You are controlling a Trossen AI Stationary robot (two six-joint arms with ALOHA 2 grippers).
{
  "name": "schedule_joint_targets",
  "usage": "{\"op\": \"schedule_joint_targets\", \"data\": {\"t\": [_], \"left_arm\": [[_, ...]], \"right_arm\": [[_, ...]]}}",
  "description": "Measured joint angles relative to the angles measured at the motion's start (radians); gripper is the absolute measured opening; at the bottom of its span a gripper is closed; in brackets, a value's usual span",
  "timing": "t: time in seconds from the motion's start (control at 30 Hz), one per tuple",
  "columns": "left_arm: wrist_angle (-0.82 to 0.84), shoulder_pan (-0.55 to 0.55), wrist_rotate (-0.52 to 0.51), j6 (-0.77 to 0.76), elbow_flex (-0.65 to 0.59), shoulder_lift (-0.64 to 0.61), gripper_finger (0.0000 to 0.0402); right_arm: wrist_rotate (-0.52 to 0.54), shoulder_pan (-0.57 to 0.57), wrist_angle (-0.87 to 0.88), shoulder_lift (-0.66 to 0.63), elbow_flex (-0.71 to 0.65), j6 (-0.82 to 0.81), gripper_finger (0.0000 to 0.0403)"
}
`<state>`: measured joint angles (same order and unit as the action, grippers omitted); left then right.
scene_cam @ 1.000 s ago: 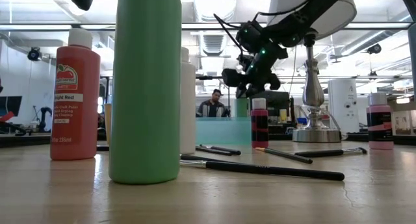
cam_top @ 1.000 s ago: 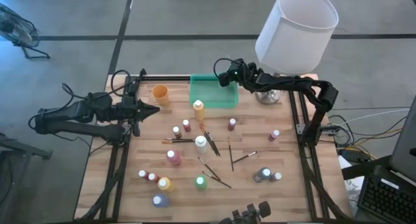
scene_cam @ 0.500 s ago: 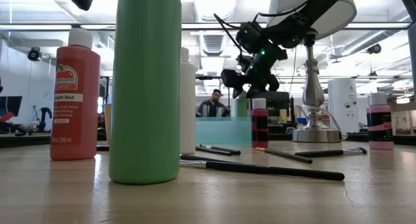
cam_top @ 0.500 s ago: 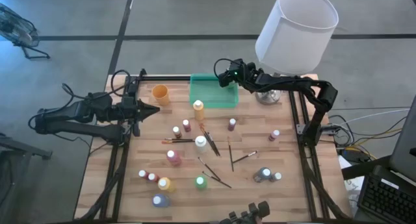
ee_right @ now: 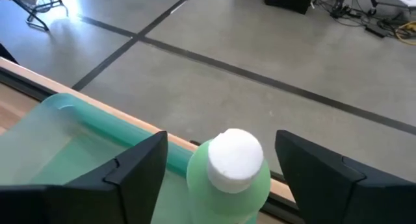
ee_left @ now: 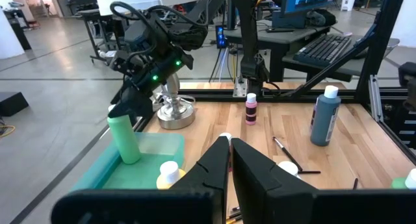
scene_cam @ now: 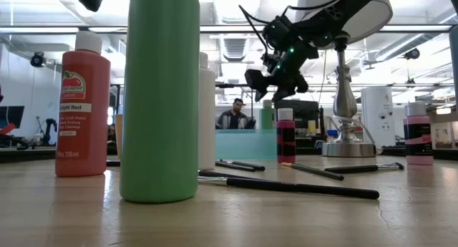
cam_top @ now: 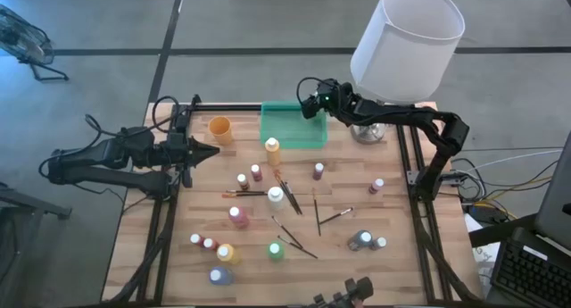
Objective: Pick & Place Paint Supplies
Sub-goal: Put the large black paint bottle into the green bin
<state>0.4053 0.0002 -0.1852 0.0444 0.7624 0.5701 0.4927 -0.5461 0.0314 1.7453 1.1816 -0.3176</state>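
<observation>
Right gripper, upper centre of high view over tray, has opened within last second and lifted slightly; jaws now spread wide either side of green bottle, no contact. Bottle stands upright in tray's far corner: judged released, placement done.

Left gripper at left of table, jaws closed, empty, waiting.

Other bottles and brushes lie mid-table, not yet moved.

Right wrist view shows gaps beside white cap; high view hides bottle under gripper. Left wrist view shows it standing upright.
</observation>
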Motion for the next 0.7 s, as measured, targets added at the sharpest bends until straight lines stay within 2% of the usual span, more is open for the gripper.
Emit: {"op": "schedule_joint_targets", "data": {"t": [0.23,0.47,0.7], "left_arm": [[0.000,0.000,0.000,0.000,0.000,0.000,0.0023],[0.000,0.000,0.000,0.000,0.000,0.000,0.0023],[0.000,0.000,0.000,0.000,0.000,0.000,0.0023]], "right_arm": [[0.008,0.017,-0.011,-0.003,0.002,0.020,0.0270],[0.114,0.049,-0.012,-0.004,0.031,0.099,0.0238],[0.141,0.109,-0.009,-0.004,0.079,0.175,0.0216]]}}
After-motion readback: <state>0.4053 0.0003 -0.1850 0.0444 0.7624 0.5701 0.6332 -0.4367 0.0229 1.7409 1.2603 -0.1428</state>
